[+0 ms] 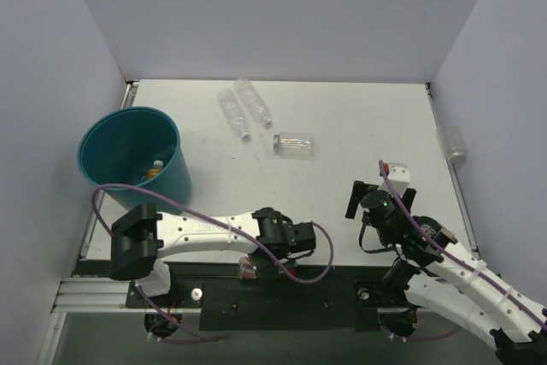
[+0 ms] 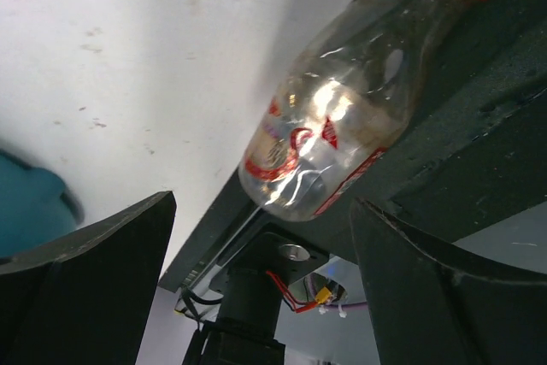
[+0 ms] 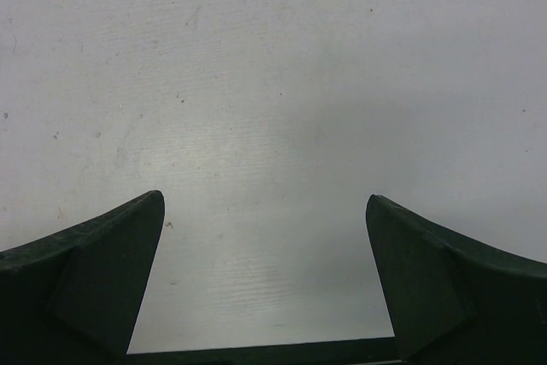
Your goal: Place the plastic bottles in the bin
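Observation:
A crushed plastic bottle with a red cap and a red label lies on the dark rail at the table's near edge, also visible as the bottle under my left arm. My left gripper is open, and the bottle sits just beyond its fingertips, untouched. The teal bin stands at the left, with a yellow-labelled bottle inside. Two clear bottles and a short clear one lie on the far half of the table. My right gripper hangs open over bare table.
White walls close in the table on the left, back and right. Another clear bottle rests by the right wall beyond the table edge. A purple cable loops from my left arm near the bin. The black base rail runs along the near edge.

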{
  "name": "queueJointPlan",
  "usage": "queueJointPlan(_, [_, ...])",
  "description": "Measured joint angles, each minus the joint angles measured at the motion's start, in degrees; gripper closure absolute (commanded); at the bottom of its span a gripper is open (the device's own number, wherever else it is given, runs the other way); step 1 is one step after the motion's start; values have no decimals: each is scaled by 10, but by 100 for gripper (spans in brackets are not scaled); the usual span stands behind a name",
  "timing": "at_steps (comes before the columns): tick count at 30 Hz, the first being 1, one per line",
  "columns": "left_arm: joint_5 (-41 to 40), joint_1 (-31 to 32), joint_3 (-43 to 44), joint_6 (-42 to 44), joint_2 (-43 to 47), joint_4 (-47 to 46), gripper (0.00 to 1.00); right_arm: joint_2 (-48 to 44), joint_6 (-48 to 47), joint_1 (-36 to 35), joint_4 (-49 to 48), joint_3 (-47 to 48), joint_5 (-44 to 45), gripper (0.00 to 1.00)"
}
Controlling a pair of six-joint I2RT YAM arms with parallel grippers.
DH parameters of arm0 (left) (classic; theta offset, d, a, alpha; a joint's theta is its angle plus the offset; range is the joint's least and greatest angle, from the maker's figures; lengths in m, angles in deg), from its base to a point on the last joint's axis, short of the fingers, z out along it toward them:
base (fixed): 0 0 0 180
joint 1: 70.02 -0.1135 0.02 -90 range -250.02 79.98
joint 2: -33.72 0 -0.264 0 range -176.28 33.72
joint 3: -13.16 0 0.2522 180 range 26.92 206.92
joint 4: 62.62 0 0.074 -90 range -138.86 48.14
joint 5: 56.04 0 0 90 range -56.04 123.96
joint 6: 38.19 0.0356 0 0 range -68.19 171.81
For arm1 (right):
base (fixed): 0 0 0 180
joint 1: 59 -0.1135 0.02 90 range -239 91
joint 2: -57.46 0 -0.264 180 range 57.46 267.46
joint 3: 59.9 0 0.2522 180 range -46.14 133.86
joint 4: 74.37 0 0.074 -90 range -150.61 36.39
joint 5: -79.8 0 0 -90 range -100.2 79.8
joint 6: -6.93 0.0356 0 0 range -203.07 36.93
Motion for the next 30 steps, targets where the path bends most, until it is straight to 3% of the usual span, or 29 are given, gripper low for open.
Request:
queueJointPlan(12, [61, 9, -45, 1, -57, -49, 4, 0, 0, 0, 4, 0, 0, 2])
queueJointPlan(16, [71, 9, -60, 1, -79, -63, 9, 0, 1, 0, 4, 0, 0, 2])
queueJointPlan(18, [72, 9, -64, 2, -86, -67, 15, 0, 2, 0, 4, 0, 0, 2])
queueJointPlan(21, [71, 8, -64, 3, -87, -70, 33, -4, 2, 0, 4, 0, 0, 2])
queueJointPlan(24, [67, 9, -63, 4, -86, -69, 41, -9, 2, 0, 4, 0, 1, 2])
queueJointPlan(27, [52, 9, -58, 2, -78, -60, 61, -12, 2, 0, 4, 0, 3, 2])
queueJointPlan(28, [45, 8, -54, 1, -73, -55, 73, -12, 2, 0, 4, 0, 4, 2])
queueJointPlan(30, [28, 5, -42, -6, -56, -42, 80, -11, 2, 0, 5, 0, 5, 2])
